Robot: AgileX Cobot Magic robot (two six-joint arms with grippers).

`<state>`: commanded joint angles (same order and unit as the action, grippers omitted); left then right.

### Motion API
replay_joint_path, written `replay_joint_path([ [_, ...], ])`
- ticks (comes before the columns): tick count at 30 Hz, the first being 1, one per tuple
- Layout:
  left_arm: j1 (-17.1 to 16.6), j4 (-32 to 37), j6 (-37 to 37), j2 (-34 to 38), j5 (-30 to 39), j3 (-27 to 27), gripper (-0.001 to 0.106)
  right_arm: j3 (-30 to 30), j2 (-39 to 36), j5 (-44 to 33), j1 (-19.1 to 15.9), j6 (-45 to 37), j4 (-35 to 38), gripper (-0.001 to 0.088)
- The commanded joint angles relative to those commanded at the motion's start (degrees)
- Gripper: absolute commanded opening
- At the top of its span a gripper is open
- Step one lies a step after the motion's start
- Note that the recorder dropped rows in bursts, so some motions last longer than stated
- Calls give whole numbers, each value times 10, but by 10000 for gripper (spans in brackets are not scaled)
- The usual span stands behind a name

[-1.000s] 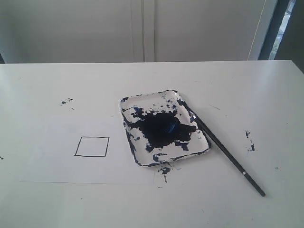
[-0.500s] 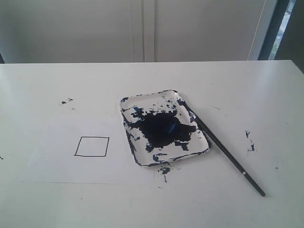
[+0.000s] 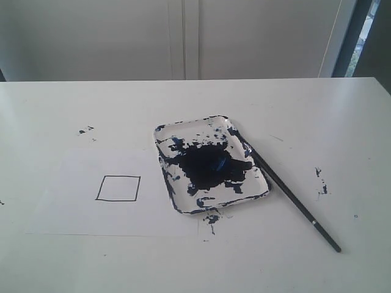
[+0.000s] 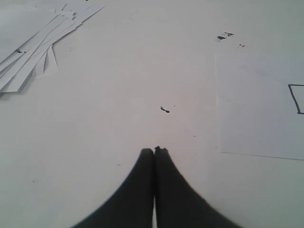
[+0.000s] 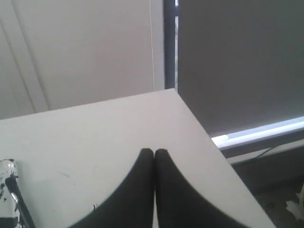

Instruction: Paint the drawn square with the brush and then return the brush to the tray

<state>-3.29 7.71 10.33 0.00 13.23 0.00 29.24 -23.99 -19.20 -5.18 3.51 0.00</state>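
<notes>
Both grippers clenched on nothing, above the table.
Left gripper and right gripper: jaws pressed together, empty. The brush lies on the table, its upper end against the right rim of the tray. The drawn square, unpainted, is on the paper sheet left of the tray.

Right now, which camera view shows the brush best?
The exterior view: the whole brush lies uncovered along the right side of the tray. The right wrist view catches only a short piece of the brush; the left wrist view shows none of it.
</notes>
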Motion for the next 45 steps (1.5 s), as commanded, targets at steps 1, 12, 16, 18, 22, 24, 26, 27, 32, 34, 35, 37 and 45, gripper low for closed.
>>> replay_joint_path([
  [1,0,0,0,0,0,0,0,3,-1,0,0,0,0,0],
  [12,0,0,0,0,0,0,0,10,-14,15,0,0,0,0],
  [16,0,0,0,0,0,0,0,10,-14,15,0,0,0,0],
  [18,0,0,0,0,0,0,0,10,-14,15,0,0,0,0],
  [22,0,0,0,0,0,0,0,10,-14,15,0,0,0,0],
  [24,0,0,0,0,0,0,0,10,-14,16,0,0,0,0],
  [26,0,0,0,0,0,0,0,10,-14,17,0,3,0,0],
  [27,0,0,0,0,0,0,0,10,-14,17,0,18,9,0],
  [32,0,0,0,0,0,0,0,10,-16,-31,0,176,160,0],
  [34,0,0,0,0,0,0,0,14,-18,-62,0,79,227,0],
  [35,0,0,0,0,0,0,0,16,-20,-71,0,22,262,0],
  [37,0,0,0,0,0,0,0,22,-34,-82,0,-98,371,0],
  [45,0,0,0,0,0,0,0,94,-149,-216,0,-375,598,0],
])
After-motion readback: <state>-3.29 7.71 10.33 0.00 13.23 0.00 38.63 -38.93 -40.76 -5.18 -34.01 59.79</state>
